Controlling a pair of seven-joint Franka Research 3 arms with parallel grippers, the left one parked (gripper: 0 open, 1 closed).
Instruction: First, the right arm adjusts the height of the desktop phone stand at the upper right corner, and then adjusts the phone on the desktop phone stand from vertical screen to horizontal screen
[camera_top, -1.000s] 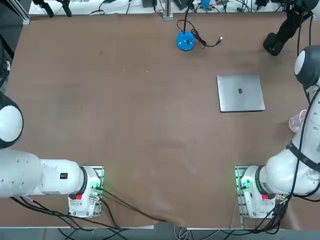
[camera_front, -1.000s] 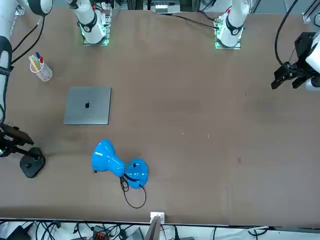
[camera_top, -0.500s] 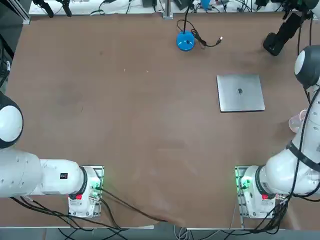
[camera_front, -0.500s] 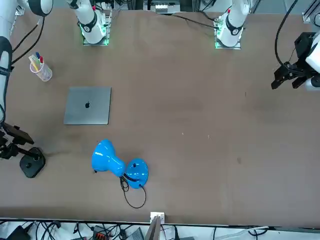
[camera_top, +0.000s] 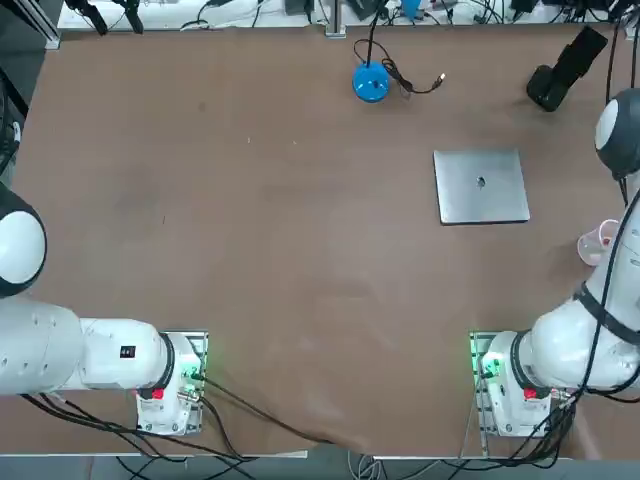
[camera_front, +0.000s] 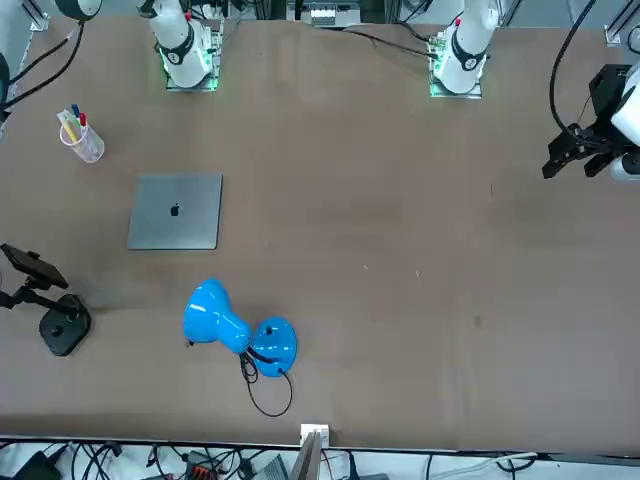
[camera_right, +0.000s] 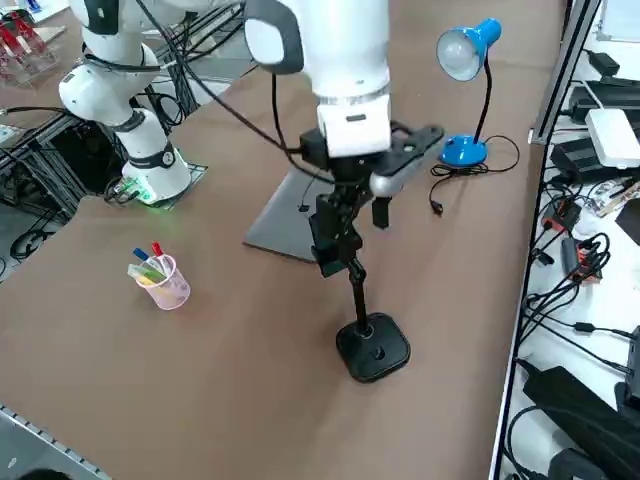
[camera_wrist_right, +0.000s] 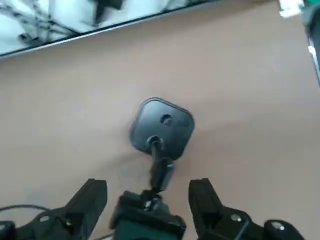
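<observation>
Glossy white all over, the right arm (camera_right: 340, 50) is built of fat rounded segments with grey joint rings, and its metal base (camera_top: 500, 385) glows green with a dab of red on the foot beside it. A thin black cable (camera_right: 225, 105) loops down the arm's side, with more black cables trailing off the base (camera_top: 520, 450). Up at the wrist, a white collar meets a dark block with a small silver-grey unit, and the right gripper (camera_wrist_right: 150, 207) shows two chunky black fingers (camera_wrist_right: 92, 200) with small round screws near their roots.

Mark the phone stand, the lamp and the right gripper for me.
phone stand (camera_right: 373, 349): right side view, on its base.
lamp (camera_front: 272, 342): front view, on its round blue base.
right gripper (camera_wrist_right: 148, 200): right wrist view, midway between its open fingers, by the phone clamp.
</observation>
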